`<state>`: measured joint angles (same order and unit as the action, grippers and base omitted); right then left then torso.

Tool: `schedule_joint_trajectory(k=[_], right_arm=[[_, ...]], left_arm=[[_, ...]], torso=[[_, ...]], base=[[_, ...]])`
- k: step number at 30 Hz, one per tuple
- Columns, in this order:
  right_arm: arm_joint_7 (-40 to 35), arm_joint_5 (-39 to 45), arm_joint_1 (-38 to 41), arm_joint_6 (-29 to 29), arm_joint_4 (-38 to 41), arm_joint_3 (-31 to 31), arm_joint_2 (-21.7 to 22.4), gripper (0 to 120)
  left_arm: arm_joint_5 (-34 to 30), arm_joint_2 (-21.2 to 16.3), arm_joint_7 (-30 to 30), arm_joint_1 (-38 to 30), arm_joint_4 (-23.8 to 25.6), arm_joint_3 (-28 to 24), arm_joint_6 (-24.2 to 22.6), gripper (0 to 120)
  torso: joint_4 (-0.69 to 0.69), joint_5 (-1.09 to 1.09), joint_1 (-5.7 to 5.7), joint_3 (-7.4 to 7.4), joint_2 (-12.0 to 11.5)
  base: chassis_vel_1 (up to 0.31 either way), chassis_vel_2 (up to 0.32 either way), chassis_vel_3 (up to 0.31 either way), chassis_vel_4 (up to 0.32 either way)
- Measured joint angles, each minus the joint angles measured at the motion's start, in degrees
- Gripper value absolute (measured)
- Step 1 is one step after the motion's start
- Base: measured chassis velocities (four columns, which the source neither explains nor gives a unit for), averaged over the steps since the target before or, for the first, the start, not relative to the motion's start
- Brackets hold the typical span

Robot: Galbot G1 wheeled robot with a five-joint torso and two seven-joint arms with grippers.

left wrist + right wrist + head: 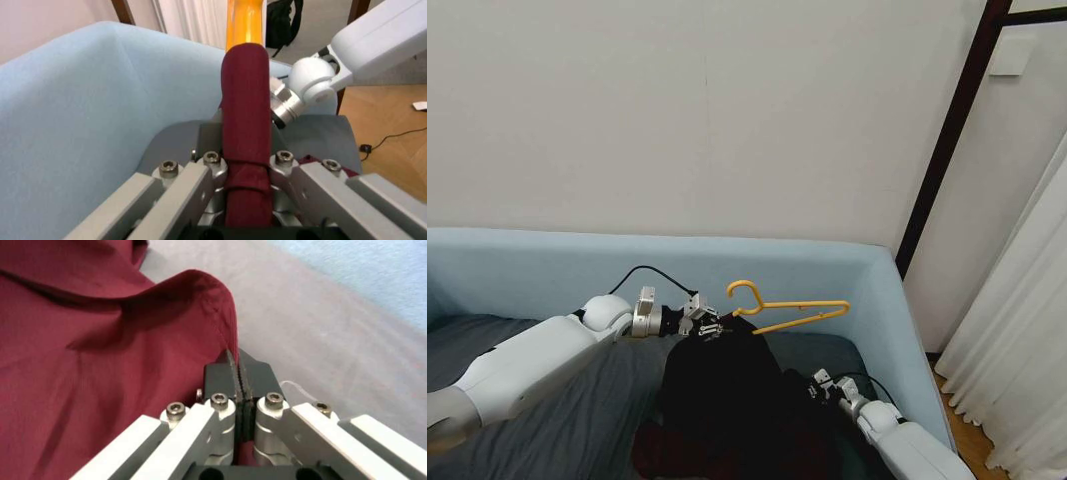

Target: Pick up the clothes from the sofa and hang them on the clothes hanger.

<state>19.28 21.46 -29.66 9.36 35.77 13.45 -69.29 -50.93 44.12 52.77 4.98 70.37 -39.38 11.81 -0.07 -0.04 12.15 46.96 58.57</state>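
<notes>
We see the left gripper (710, 326) held up above the sofa (867, 290), in front of its pale blue backrest, with its arm reaching in from the lower left of the head view. Its fingers (187, 186) are clamped on one arm of the yellow hanger (837, 307) — the part wrapped in the dark red garment (727, 400). In the left wrist view the cloth-covered bar runs straight out between those fingers, and bare yellow plastic shows past the end of the cloth. The hanger's hook sits just beside the gripper. Its other arm sticks out bare toward the right, tilted slightly upward.

The garment hangs down from the hanger in a dark bundle. Its lower folds reach the grey seat cushion (557, 420).

The right gripper (819, 382) sits lower, at the garment's right side and near the seat. Its black pads (219, 376) are pressed together on the garment's edge — in the right wrist view we see a fold of the hem pinched between them. The red cloth spreads away on one side and the grey cushion lies on the other.

Behind the sofa stands a plain white wall (677, 120), and a white curtain (1027, 330) hangs at the right.
</notes>
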Motion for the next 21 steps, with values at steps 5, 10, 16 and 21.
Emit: schedule_joint_trajectory(k=[5, 10, 16, 21], right_arm=[[-1.1, 2.0, -0.6, -0.2, 2.5, -0.7, 1.6, 0], [-3.7, 9.6, -2.2, -3.7, 11.0, -1.7, 6.4, 0], [-5.5, 14.5, -3.4, -6.7, 17.0, -4.7, 10.9, 0], [-8.5, 17.4, -4.0, -10.8, 22.8, -6.6, 14.5, 0]], left_arm=[[0.0, -0.3, 0.2, 0.1, -0.2, 1.2, 0.0, 4], [0.1, -0.4, 0.8, 0.6, -2.4, 3.5, 0.2, 4], [0.6, -0.8, 2.4, 2.4, -3.4, 6.0, 1.2, 4], [0.9, -1.6, 4.3, 3.9, -3.2, 7.6, 2.6, 4]], torso=[[-0.01, 0.0, 0.0, 0.0, 0.0], [-0.01, 0.0, 0.0, 0.0, 0.0], [0.0, 0.01, 0.0, 0.0, 0.0], [-0.01, 0.0, 0.0, 0.0, 0.0]], base=[[0.0, 0.0, 0.0, 0.0], [0.0, 0.0, 0.0, 0.0], [0.0, 0.0, 0.0, 0.0], [0.0, 0.0, 0.0, 0.0]])
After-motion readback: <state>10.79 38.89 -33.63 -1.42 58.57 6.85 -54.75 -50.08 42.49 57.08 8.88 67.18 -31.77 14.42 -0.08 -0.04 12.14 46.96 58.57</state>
